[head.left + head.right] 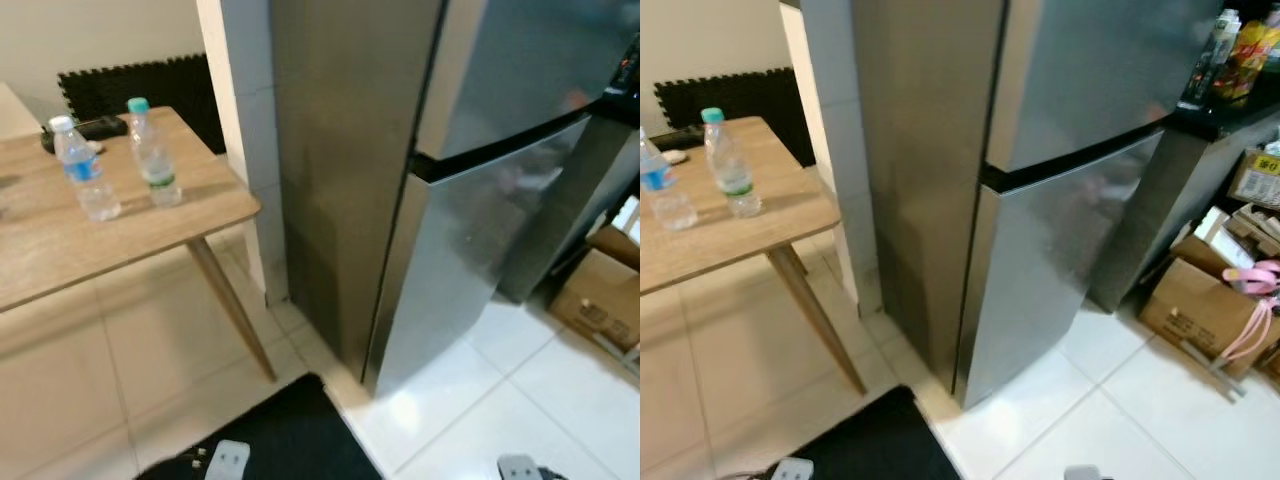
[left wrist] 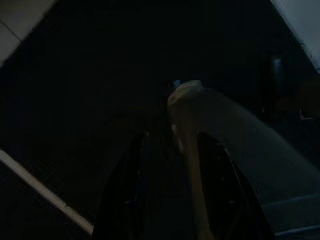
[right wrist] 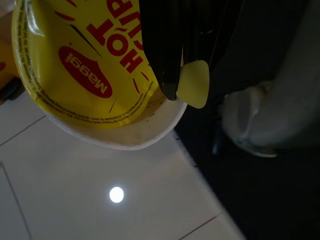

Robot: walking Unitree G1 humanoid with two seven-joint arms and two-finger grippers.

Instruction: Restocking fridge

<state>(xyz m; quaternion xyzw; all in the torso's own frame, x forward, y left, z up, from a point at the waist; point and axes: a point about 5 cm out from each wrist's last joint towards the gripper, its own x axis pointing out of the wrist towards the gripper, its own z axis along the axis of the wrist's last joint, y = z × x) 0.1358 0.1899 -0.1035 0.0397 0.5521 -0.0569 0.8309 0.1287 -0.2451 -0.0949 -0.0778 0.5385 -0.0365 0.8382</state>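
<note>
The noodle cup (image 3: 85,75), yellow-lidded with a white rim, sits pinched in the right gripper (image 3: 172,75), its lid edge and yellow tab under the black fingers (image 3: 165,45); white floor tiles (image 3: 100,200) lie beyond it. The left gripper (image 2: 172,200) hangs over dark matting, too dim to tell how its jaws stand. Ahead stands the fridge (image 1: 450,200), both doors shut. Well to its left, 2 bottles (image 1: 85,170) (image 1: 153,152) stand on the table (image 1: 110,235). Boxes (image 1: 1205,300) lie right of the fridge.
</note>
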